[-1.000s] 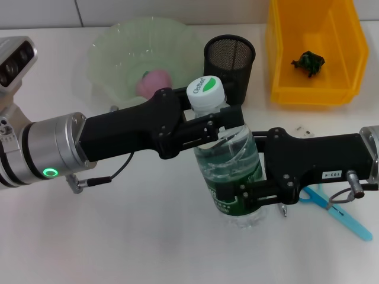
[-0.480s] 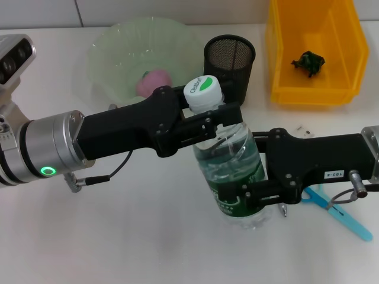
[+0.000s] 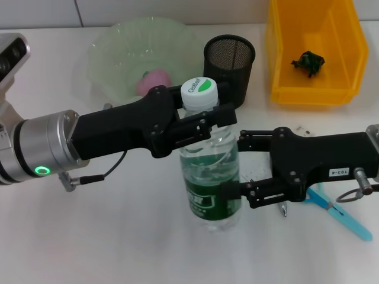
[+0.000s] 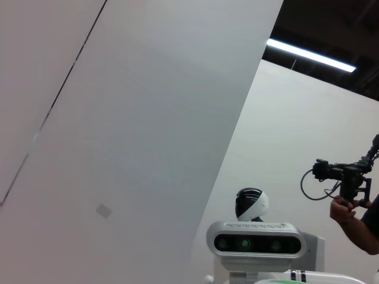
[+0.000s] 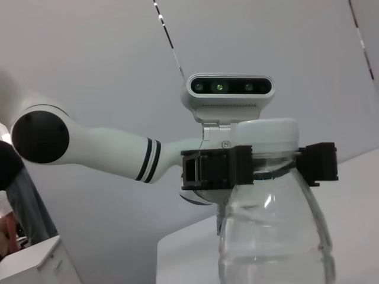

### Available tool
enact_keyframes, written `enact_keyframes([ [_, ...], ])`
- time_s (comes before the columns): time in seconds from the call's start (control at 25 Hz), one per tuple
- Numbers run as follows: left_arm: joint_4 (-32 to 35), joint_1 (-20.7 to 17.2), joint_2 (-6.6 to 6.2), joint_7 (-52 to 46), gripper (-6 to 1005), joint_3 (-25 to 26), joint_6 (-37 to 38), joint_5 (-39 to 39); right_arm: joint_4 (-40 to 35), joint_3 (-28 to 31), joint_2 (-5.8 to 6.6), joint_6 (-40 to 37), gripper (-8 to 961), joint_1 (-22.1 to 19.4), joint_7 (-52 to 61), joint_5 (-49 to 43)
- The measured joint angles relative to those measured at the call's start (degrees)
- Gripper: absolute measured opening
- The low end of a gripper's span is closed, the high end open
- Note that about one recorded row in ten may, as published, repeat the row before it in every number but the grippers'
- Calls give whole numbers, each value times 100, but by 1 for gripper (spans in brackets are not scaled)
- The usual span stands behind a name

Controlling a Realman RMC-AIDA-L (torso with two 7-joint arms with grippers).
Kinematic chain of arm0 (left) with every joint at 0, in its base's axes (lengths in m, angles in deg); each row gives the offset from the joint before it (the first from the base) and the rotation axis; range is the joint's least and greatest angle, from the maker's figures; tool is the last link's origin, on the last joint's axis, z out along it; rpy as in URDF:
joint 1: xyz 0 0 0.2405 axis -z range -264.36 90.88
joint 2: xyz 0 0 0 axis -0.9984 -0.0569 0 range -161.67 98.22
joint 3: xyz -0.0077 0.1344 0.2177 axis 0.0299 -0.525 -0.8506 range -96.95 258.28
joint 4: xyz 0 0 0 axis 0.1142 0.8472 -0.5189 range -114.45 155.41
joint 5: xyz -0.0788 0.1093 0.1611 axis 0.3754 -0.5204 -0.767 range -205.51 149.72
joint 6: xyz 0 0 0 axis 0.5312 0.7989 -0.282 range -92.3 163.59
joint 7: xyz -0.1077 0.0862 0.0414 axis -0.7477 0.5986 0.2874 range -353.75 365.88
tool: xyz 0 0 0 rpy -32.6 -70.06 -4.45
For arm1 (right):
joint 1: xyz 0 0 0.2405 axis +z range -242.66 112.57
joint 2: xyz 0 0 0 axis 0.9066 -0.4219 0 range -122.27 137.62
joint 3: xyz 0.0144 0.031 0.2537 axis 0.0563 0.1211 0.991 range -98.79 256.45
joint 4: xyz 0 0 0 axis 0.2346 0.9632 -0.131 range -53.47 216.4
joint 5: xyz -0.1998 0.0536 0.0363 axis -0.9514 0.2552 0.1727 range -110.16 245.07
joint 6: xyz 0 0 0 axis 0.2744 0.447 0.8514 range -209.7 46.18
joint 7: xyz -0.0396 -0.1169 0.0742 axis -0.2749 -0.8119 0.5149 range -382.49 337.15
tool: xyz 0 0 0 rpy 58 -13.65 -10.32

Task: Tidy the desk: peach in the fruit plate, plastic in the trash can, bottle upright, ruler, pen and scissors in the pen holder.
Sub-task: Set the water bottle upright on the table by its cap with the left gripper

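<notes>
Two grippers at the bottle, standing it up.
You have the left gripper (image 3: 204, 121) clamped on the neck of the bottle (image 3: 208, 171), upright mid-desk; the right gripper (image 3: 243, 167) is spread beside it. Next, probably release gently.

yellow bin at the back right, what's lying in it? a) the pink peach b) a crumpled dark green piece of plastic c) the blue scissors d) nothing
b: a small crumpled dark green plastic piece lies on the floor of the yellow bin, while the pink peach sits in the green fruit plate and the blue scissors lie on the desk.
</notes>
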Motion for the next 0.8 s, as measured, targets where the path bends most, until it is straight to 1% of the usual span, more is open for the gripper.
enact_keyframes([
  [0.08, 61, -38, -15, 15, 440, 0, -18, -1, -111, 51, 8, -1, 845, -103, 26, -5],
  [0.12, 218, -140, -47, 56, 440, 6, -71, -5, -200, 123, 10, 0, 845, -193, 34, -10],
  [0.2, 218, -140, -47, 56, 441, 6, -71, -5, -330, 339, 14, 23, 845, -370, 41, -19],
  [0.24, 527, -353, -113, 138, 441, 36, -160, -10, -347, 474, 13, 25, 845, -431, 41, -21],
  [0.28, 649, -465, -156, 227, 441, 104, -206, -10, -358, 667, 14, 25, 845, -518, 29, -26],
  [0.32, 717, -531, -183, 303, 440, 157, -239, -9, -356, 825, 14, 20, 845, -572, 11, -33],
  [0.36, 717, -531, -183, 303, 440, 157, -239, -9, -346, 963, 14, 7, 845, -625, -12, -50],
  [0.4, 788, -633, -214, 445, 439, 258, -307, -10, -339, 1113, 14, -9, 845, -687, -42, -84],
  [0.44, 885, -809, -255, 758, 439, 452, -505, -10, -337, 1197, 14, -9, 844, -732, -60, -120],
  [0.52, 935, -965, -282, 1097, 438, 613, -816, -10, -321, 1312, 14, -8, 844, -818, -143, -188],
  [0.6, 937, -1009, -282, 1210, 437, 671, -933, -9, -241, 1363, 11, -5, 844, -888, -321, -214],
  [0.64, 930, -1130, -251, 1580, 436, 874, -1211, -10, -192, 1368, 6, -7, 844, -909, -389, -214],
  [0.68, 924, -1172, -223, 1736, 436, 971, -1304, -9, -140, 1372, 3, -7, 844, -929, -450, -215],
  [0.72, 916, -1258, -142, 2018, 438, 1144, -1466, -9, -91, 1373, 3, -7, 844, -942, -474, -215],
  [0.76, 917, -1291, -106, 2100, 441, 1223, -1541, -9, -36, 1374, 3, -7, 844, -946, -485, -220],
  [0.8, 917, -1291, -106, 2100, 443, 1223, -1541, -9, 12, 1376, 4, -7, 844, -946, -497, -222],
])
